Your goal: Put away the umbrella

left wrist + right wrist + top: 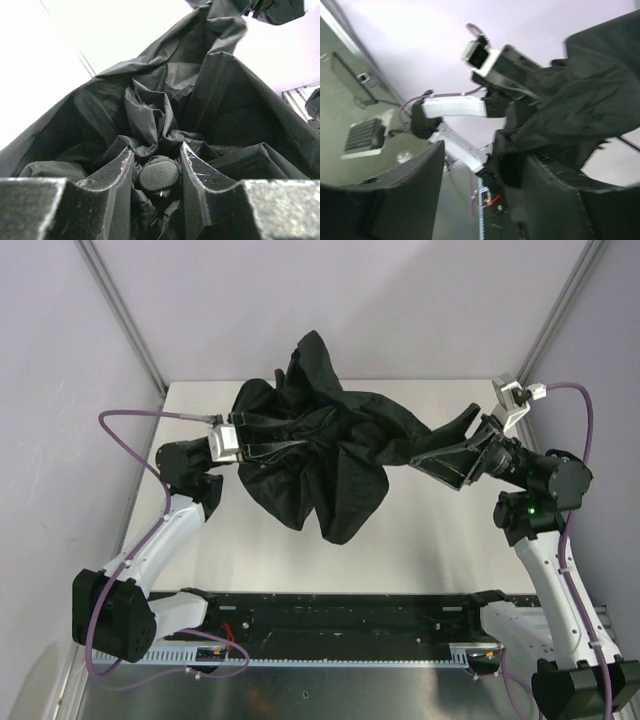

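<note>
At nine o'clock the left gripper [156, 152] pinches the umbrella's capped end, seemingly anchoring the crown; the umbrella [320, 470] sags crumpled over mid-table [430, 540]; at three o'clock the right gripper [435, 468] stands part-spread against a fold, likely to gather it.

The matte black umbrella [315, 455] hangs collapsed in crumpled folds over the middle of the table [430, 550]. One peak of fabric rises toward 12 o'clock and a flap stretches toward 3 o'clock. Its small rounded cap [159, 175] nestles among gathered pleats on the 9 o'clock side.
</note>
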Motion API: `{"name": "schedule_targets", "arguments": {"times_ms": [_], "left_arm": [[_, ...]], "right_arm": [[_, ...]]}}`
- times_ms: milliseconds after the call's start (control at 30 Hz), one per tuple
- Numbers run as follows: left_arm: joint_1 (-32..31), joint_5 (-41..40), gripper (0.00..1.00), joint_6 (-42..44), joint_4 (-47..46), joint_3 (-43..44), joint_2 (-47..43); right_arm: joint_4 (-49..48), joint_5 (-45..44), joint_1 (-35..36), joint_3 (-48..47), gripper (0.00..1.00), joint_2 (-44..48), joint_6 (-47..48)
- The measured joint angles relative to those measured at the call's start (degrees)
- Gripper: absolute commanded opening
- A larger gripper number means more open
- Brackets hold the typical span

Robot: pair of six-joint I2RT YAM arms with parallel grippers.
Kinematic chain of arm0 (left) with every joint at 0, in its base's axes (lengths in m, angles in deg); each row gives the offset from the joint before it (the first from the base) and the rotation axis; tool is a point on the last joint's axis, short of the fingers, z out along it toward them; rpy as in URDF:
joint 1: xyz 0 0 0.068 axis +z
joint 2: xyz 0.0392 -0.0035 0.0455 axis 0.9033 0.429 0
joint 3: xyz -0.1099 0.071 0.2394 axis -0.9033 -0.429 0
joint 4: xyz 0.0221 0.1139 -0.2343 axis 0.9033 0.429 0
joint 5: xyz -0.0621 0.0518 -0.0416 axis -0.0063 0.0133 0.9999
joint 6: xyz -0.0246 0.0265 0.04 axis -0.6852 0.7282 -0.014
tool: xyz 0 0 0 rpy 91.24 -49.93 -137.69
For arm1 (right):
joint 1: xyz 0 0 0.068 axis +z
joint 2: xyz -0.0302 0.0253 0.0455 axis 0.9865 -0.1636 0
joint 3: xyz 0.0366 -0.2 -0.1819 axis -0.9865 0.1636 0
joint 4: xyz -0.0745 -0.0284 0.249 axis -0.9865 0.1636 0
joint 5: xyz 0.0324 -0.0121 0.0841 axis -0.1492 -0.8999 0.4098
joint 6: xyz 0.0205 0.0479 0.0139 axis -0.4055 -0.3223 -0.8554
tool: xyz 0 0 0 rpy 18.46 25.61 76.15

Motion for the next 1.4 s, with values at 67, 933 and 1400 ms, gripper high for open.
{"name": "schedule_targets", "arguments": {"times_ms": [67,933,1400], "left_arm": [[0.0,0.04,0.0,-0.5,-0.72,-0.46,-0.13],[-0.04,-7.23,0.0,-6.19,-8.74,-7.63,-1.77],[-0.02,-20.74,0.0,-26.58,-11.61,-9.6,-0.13]], "right_arm": [[2.67,-0.63,-1.07,-0.04,0.8,-1.27,0.87],[4.92,-0.98,-2.64,-5.44,0.29,2.43,2.21],[43.95,-16.0,-4.63,-10.86,0.89,-3.06,23.28]]}}
